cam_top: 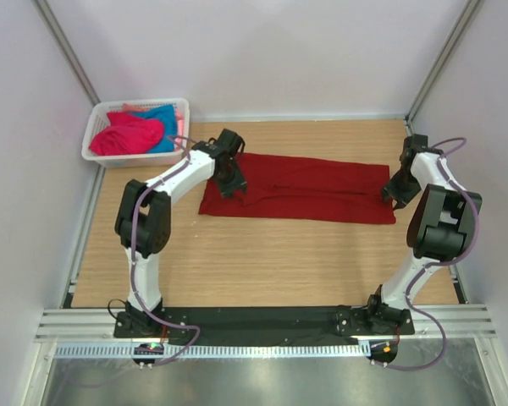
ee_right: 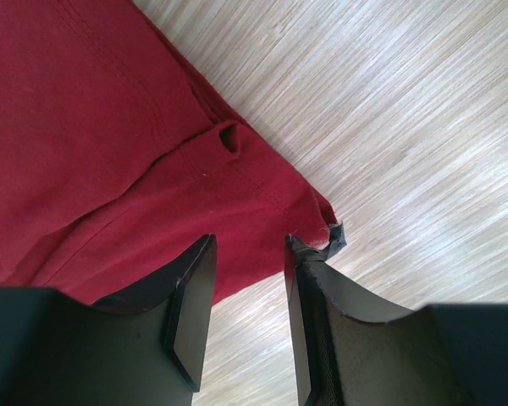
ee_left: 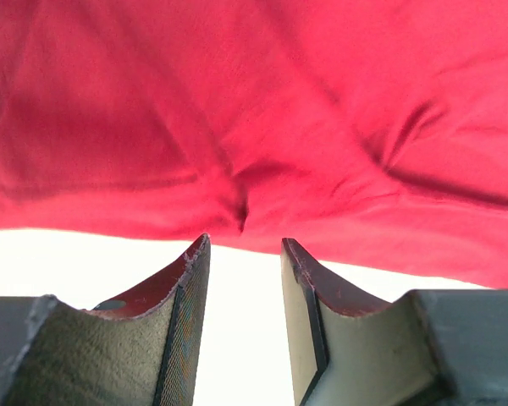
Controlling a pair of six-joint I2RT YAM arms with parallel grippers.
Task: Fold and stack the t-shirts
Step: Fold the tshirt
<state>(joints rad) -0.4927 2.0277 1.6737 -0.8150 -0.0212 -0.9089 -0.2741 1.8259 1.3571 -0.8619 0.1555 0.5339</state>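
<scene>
dark red t-shirt (cam_top: 296, 196): lies flat on the desk (cam_top: 262, 262) as a long folded strip, across the middle of the top view, a little right of centre
left tool (cam_top: 234, 188): at the upper left end of the strip, pointing down onto the cloth
right tool (cam_top: 392, 196): at the right end of the strip, at its edge
left tool, state: fingers spread with a clear gap and nothing between them; the creased red cloth fills the upper part of the left wrist view, just beyond the tips
right tool, state: fingers spread apart; the shirt's corner curls up against the tip of the right-hand finger, and no cloth is clamped between the two
only the top view shows: a white basket (cam_top: 93, 139) in the upper left corner, holding a pink t-shirt (cam_top: 127, 135) and a turquoise t-shirt (cam_top: 162, 118) bunched together, well apart from the red one
only the right wrist view shows: stitched hems and a small pucker near the corner, with wood grain to the right
only the left wrist view shows: a pinched crease just above the gap; the surface below the cloth is washed out to white
</scene>
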